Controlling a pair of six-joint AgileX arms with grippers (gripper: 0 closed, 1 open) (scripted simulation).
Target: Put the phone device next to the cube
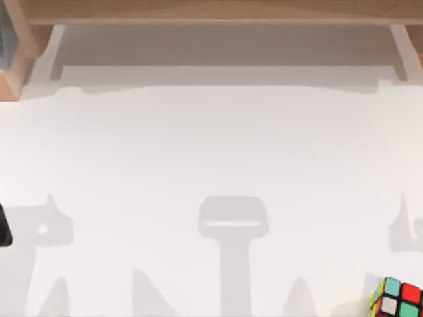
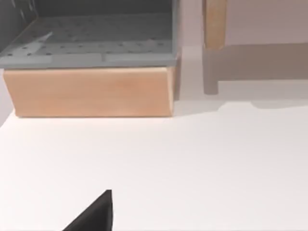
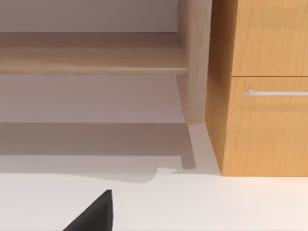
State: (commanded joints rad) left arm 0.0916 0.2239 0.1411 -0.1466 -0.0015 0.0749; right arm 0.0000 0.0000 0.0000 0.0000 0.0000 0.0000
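Observation:
The cube (image 1: 396, 300) sits at the table's front right corner, a black-framed puzzle cube with teal, red, white, green and yellow stickers, partly cut off by the top view's edge. The phone device is out of view. A black part of my left gripper (image 1: 3, 228) pokes in at the table's left edge, far from the cube. The left wrist view holds a black piece of that gripper (image 2: 94, 216) low over the white table. A like black piece of my right gripper (image 3: 94, 216) hangs over the table in the right wrist view.
A wooden shelf (image 1: 218, 13) on legs spans the back of the table. A wooden box with a grey perforated tray (image 2: 91, 72) stands at the back left. A wooden drawer cabinet (image 3: 264, 86) with a metal handle stands at the back right.

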